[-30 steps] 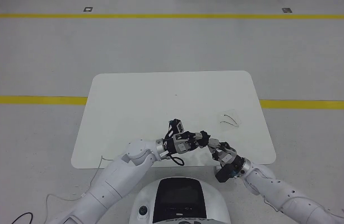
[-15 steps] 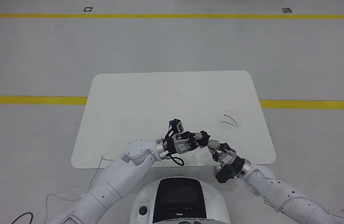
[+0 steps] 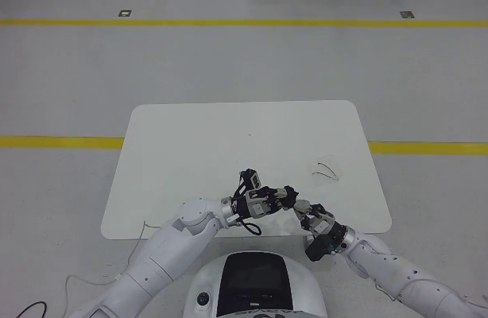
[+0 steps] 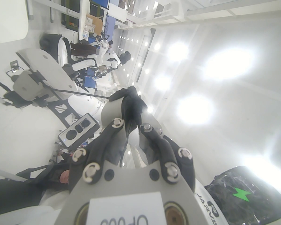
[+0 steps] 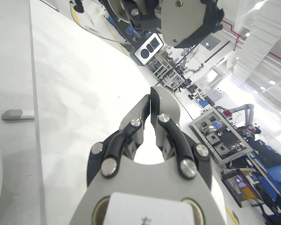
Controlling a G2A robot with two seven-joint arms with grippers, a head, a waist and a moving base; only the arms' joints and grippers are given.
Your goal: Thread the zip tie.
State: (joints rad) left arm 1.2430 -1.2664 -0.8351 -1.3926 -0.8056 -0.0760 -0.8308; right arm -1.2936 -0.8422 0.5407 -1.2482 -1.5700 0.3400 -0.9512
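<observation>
Plainly, the zip tie [image 3: 327,168] looks threaded. It is held up between my two grippers; a separate thin dark curl lies flat on the bench [image 3: 228,143], toward its right-hand edge and well apart from both my grippers. From above I cannot tell whether that curl is one tie or two strands lying together, so I count it as one.

Nearer the front edge, my left gripper [image 3: 289,195] and my right gripper [image 3: 307,210] hang above the bench, their tips almost meeting. The left gripper's fingers are pressed together. A thin dark strip seems to run between them in its wrist view, and I take it to be the tie. The right gripper's pads are closed against each other with the thin dark tie pinched at their tips.

As I judge it, part of the threading shows as done — feeding the tail into the head looks finished and pulling it through is under way. The count: one bench, two grippers, one tie held between them, one dark curl on the bench.
</observation>
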